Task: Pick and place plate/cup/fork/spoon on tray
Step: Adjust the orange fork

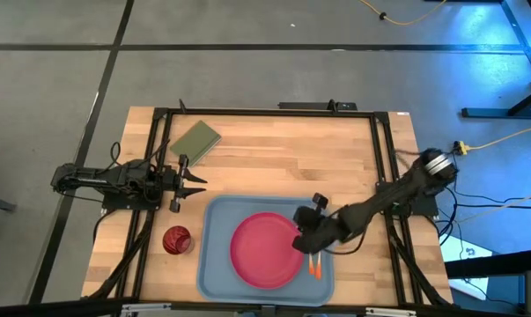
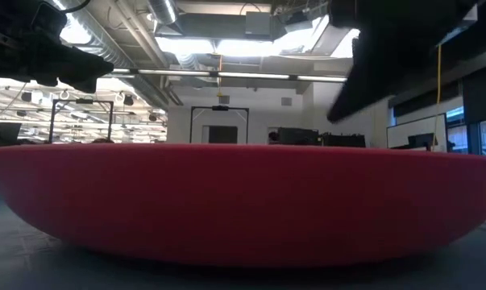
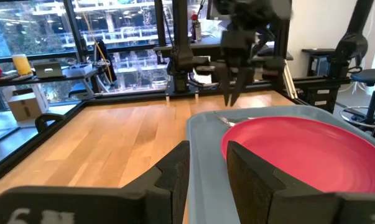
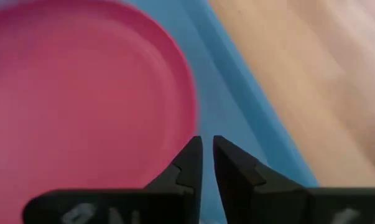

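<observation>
Right gripper, nearly closed and empty, hovers beside the plate; dropping carelessly, it could knock the orange-handled utensils there.

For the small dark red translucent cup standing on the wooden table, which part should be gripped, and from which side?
Grip the small dark red translucent cup across its round rim, coming straight down. It seems to stand upright with its mouth up, left of the light blue rectangular plastic tray, with bare table around it. The left gripper is nearest.

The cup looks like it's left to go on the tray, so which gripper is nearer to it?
Left. The left gripper hovers just beyond the cup; the right gripper is across the plate, over the tray.
</observation>
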Motion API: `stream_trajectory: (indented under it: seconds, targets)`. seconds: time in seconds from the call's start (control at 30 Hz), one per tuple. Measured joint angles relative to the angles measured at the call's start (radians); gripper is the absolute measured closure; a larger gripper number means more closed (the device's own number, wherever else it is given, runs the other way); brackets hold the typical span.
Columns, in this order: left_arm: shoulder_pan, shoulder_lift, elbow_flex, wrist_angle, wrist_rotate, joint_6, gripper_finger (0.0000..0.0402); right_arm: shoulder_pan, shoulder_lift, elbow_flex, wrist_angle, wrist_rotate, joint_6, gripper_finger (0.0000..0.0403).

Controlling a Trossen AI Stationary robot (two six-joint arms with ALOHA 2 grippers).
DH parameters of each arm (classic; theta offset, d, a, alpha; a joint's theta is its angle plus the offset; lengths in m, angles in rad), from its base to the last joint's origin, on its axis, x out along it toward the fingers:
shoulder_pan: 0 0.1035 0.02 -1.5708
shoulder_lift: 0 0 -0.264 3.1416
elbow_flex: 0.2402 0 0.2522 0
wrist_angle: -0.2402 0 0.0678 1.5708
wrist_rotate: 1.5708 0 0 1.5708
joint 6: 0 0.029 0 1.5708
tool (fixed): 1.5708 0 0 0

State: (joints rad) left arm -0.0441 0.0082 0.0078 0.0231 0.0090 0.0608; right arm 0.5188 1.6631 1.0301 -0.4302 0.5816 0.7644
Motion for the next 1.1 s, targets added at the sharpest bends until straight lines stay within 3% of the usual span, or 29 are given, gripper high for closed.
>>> stream_trajectory:
  seconds: [0.1, 0.27, 0.37, 0.67, 0.83, 1.1]
  targets:
    - [0.000, 0.000, 0.000, 0.000, 0.000, 0.000, 0.0302, -0.012, -0.117, -0.109, 0.150, -0.031, -0.120, 0.0357]
    - [0.000, 0.000, 0.000, 0.000, 0.000, 0.000, 0.0302, -0.013, -0.336, -0.247, 0.181, -0.037, -0.280, 0.0357]
    - [0.000, 0.000, 0.000, 0.000, 0.000, 0.000, 0.0302, -0.021, -0.459, -0.385, 0.230, -0.095, -0.302, 0.0357]
    - [0.000, 0.000, 0.000, 0.000, -0.004, 0.000, 0.0302, -0.116, -0.676, -0.733, 0.836, -0.483, -0.601, 0.0357]
    - [0.000, 0.000, 0.000, 0.000, -0.007, 0.000, 0.0302, -0.174, -0.780, -0.839, 0.882, -0.551, -0.646, 0.0357]
    - [0.000, 0.000, 0.000, 0.000, -0.018, 0.000, 0.0302, -0.197, -0.964, -0.968, 0.879, -0.559, -0.635, 0.0357]
